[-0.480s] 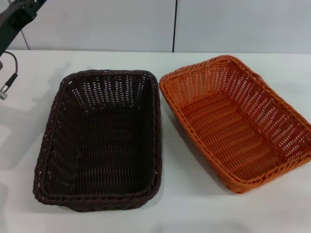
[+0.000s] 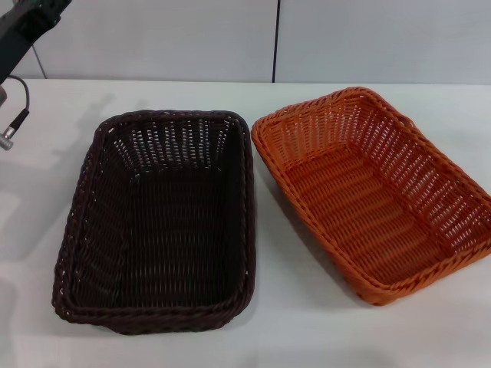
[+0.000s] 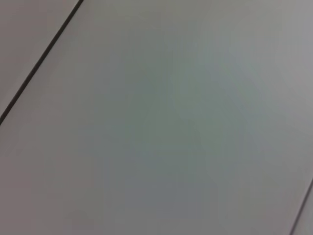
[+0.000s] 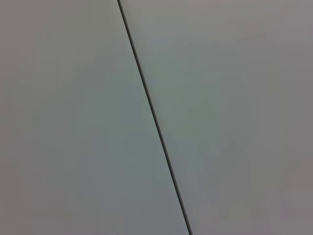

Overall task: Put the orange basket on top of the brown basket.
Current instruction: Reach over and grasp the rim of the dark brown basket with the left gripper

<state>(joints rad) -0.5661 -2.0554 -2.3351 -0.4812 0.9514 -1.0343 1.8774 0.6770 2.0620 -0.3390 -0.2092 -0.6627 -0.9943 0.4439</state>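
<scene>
The brown basket [image 2: 157,222] sits on the white table, left of centre in the head view. The orange basket [image 2: 372,192] sits beside it on the right, angled, its near left rim close to the brown basket's right rim but apart from it. Both are empty. Part of my left arm [image 2: 27,27] shows at the top left corner, raised away from the baskets; its gripper is out of view. My right arm and gripper are out of view. Both wrist views show only a plain grey panelled surface.
The white table [image 2: 307,322] runs under both baskets, with bare surface in front and behind. A grey panelled wall [image 2: 345,38] stands behind the table. A cable with a connector [image 2: 11,130] hangs at the far left edge.
The left arm and its cable at the top left have shifted slightly upward. The baskets have not moved.
</scene>
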